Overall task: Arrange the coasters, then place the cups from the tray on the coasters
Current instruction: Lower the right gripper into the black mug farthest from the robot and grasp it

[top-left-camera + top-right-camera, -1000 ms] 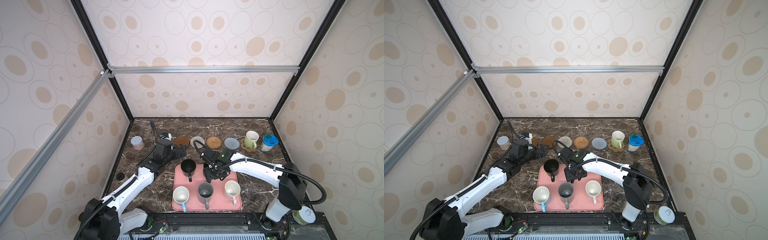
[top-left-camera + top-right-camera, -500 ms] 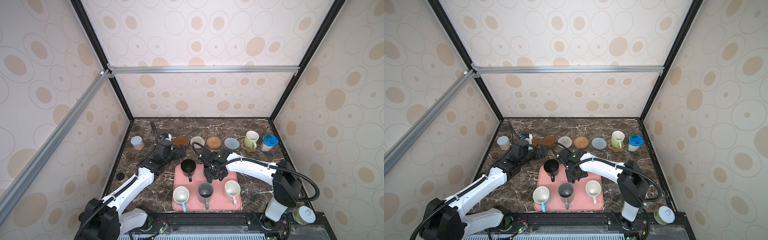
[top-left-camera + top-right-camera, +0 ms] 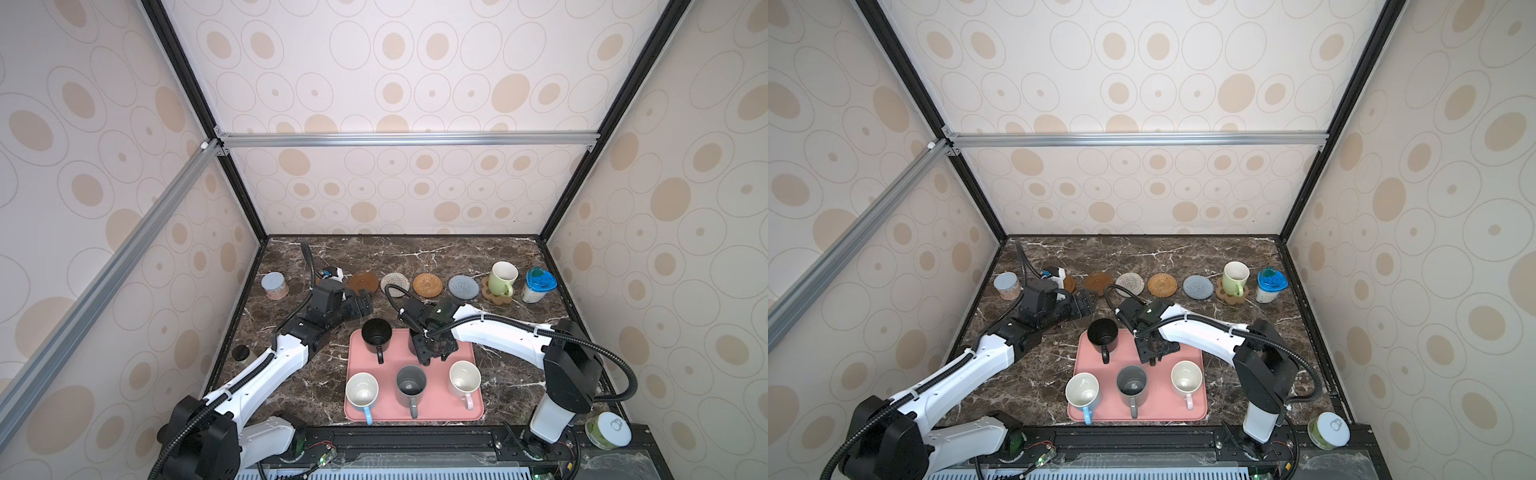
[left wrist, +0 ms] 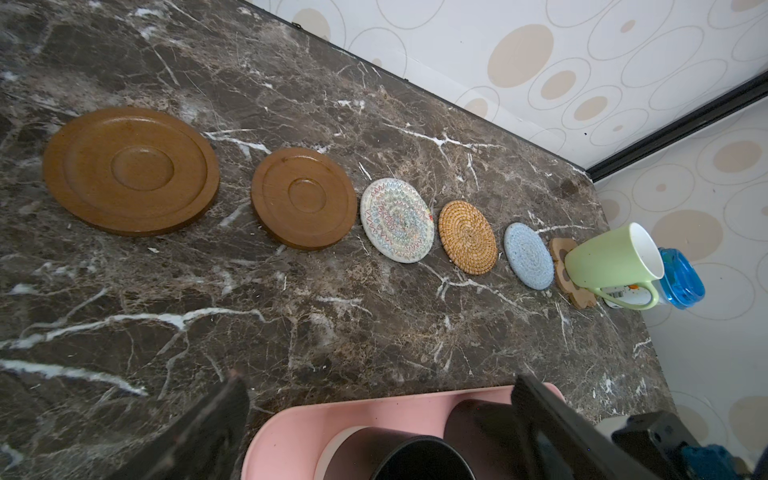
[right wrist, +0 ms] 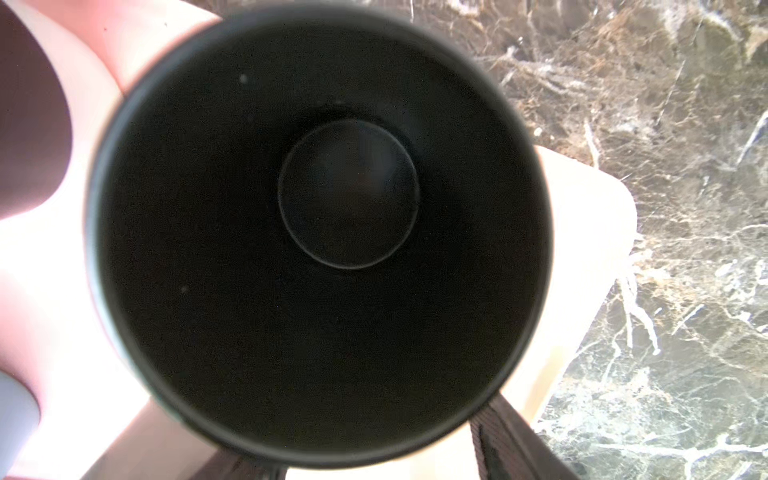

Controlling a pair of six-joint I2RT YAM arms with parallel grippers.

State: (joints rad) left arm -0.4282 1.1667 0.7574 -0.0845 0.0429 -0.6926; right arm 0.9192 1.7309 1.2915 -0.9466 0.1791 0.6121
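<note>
Right wrist view: looked straight down into black mug (image 5: 349, 195) at pink tray (image 5: 590, 208) corner, right gripper (image 3: 430, 353) jaws part-spread astride its handle side, pinch unclear, left gripper (image 3: 362, 304) jaws spread wide and empty left of centre; judged rigid, glossy, slippery, breakable, best pinched across rim wall beside handle.

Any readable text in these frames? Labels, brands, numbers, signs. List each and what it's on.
No text here can be read.
Label on the blue-lidded container: some print, too small and blurred to read.
Green jar lid, front right corner: a small outline mark, no letters I can make out.
I see no print on anything else.
</note>
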